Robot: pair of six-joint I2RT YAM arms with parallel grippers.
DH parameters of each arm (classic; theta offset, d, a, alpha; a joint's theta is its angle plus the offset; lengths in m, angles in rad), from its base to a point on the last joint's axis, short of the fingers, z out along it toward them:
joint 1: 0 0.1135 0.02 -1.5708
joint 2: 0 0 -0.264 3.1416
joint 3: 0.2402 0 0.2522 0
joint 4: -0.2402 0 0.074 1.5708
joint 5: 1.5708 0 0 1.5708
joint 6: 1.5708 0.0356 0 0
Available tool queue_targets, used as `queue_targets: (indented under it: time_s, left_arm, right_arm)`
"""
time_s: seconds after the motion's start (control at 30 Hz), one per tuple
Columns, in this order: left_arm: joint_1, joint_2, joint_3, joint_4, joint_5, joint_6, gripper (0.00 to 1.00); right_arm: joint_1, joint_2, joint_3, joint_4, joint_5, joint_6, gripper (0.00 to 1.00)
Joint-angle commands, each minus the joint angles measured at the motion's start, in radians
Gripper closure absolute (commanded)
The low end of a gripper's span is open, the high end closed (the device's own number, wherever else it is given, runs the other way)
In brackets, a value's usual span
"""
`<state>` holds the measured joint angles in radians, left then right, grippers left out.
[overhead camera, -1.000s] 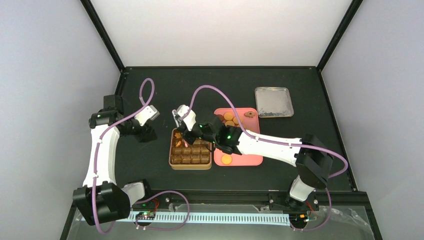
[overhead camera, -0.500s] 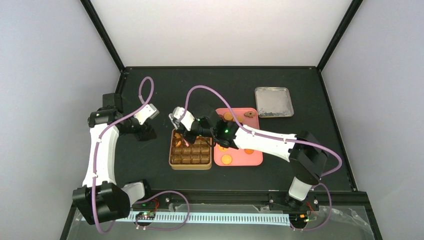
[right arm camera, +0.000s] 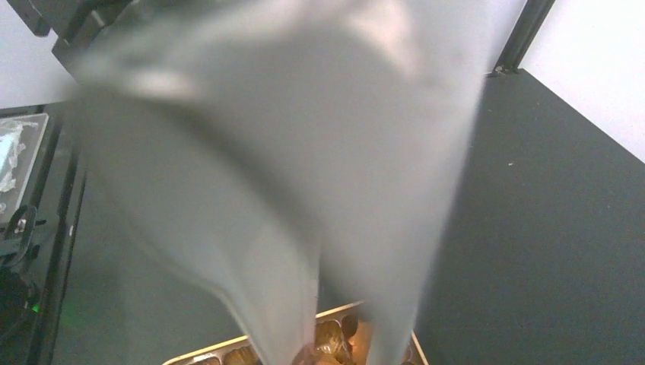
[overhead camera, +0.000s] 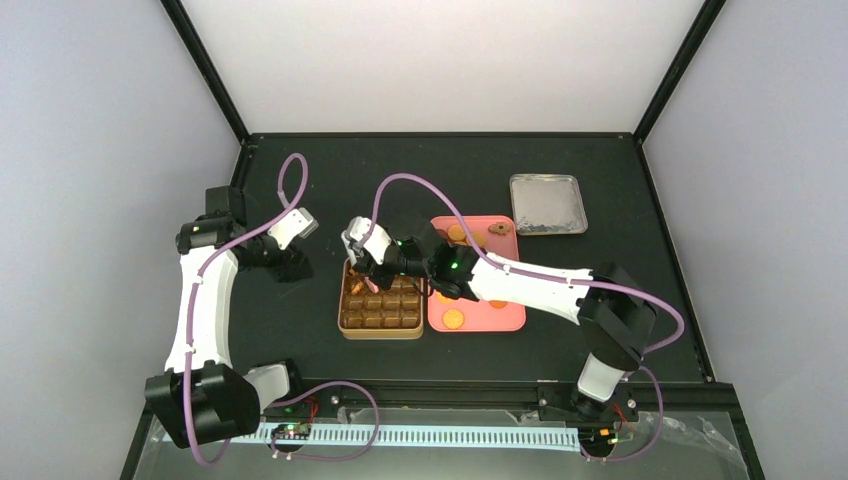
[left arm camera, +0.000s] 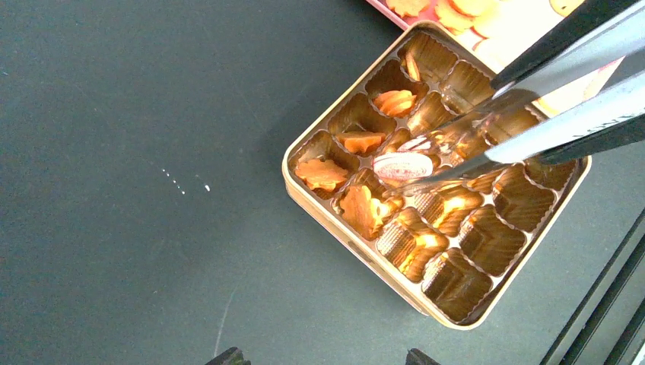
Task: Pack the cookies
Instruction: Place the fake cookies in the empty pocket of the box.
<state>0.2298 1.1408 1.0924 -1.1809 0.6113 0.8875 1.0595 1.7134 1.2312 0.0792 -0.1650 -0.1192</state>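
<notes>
A gold tin (left arm camera: 346, 232) with brown compartments holds several orange flower-shaped cookies (left arm camera: 320, 173) along its left side. My right gripper (overhead camera: 398, 259) is shut on metal tongs (left arm camera: 567, 129), which reach over the tin (overhead camera: 346, 324). A pale pink cookie (left arm camera: 401, 163) sits between the tong tips, low in a compartment; I cannot tell if it is still pinched. More round orange cookies (overhead camera: 453, 319) lie on the pink tray (overhead camera: 500, 318). My left gripper (left arm camera: 321, 356) is open over bare table beside the tin. The right wrist view is mostly blurred tongs (right arm camera: 304, 152).
A silver metal lid (overhead camera: 547, 204) lies at the far right of the black table. The pink tray sits directly right of the tin. The left arm (overhead camera: 205, 290) stands to the tin's left.
The right arm has shifted slightly toward the far left, carrying the tongs over the tin. The left arm has not moved.
</notes>
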Motion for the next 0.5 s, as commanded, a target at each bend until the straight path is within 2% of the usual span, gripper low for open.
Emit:
queue_targets:
  time_s: [0.0, 0.3, 0.47]
  left_arm:
    - [0.008, -0.006, 0.038, -0.022, -0.001, 0.024, 0.44]
    - [0.008, -0.004, 0.042, -0.024, 0.006, 0.023, 0.44]
    - [0.008, -0.004, 0.037, -0.025, 0.011, 0.024, 0.44]
  right_arm:
    - [0.0, -0.053, -0.014, 0.04, 0.017, 0.024, 0.72]
    - [0.0, -0.17, -0.094, 0.143, 0.117, 0.099, 0.71]
    - [-0.001, -0.175, -0.122, 0.171, 0.143, 0.144, 0.73]
